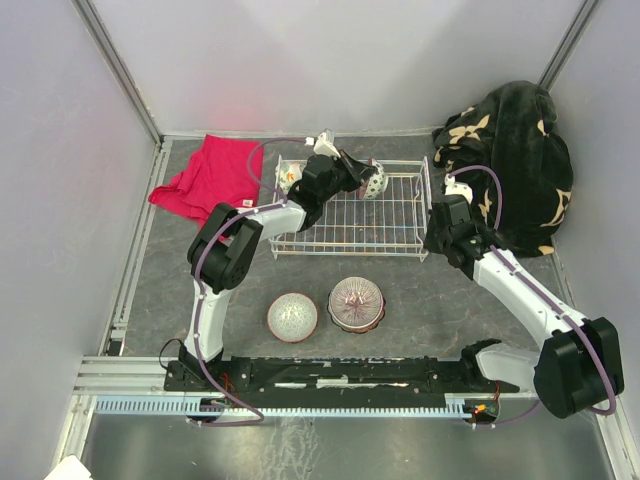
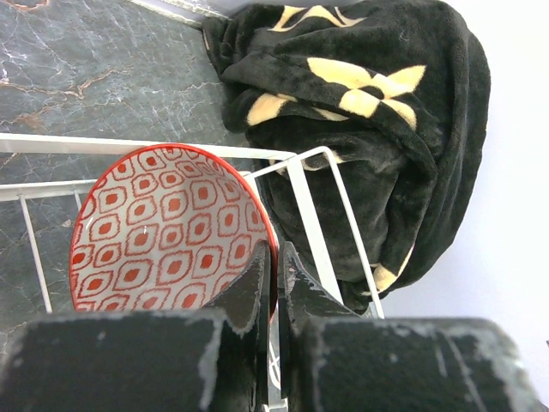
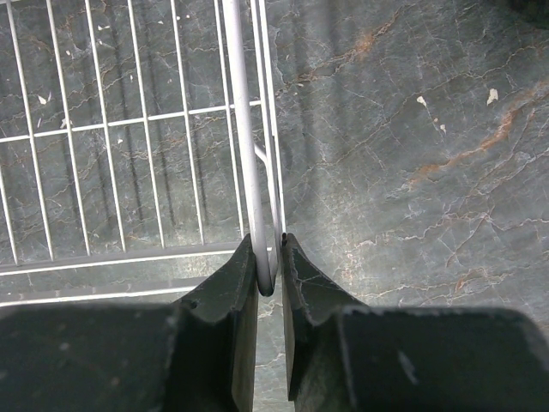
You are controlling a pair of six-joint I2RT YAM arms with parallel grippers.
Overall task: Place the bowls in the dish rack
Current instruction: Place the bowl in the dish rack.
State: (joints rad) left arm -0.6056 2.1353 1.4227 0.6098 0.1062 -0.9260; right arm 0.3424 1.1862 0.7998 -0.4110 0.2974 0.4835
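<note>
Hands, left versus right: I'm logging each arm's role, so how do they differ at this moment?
The left hand pinches the rim of a red-patterned bowl; the right hand pinches an edge wire of the dish rack. The left hand reaches over the rack's far part, while the right hand sits at its right edge. Both are shut on what they grip.

In the top view, bright diffuse light is supplied from above; soft shadows are cast on the grey marbled table surface (image 1: 420,310), and a faint red tint is seen on the back wall (image 1: 330,60) above the crumpled red cloth (image 1: 205,180). In the wrist views, the left and right gripper (image 3: 270,257) fingers, the red-patterned ceramic bowl (image 2: 163,232) and white wire dish rack (image 3: 244,129) are rendered sharp.
</note>
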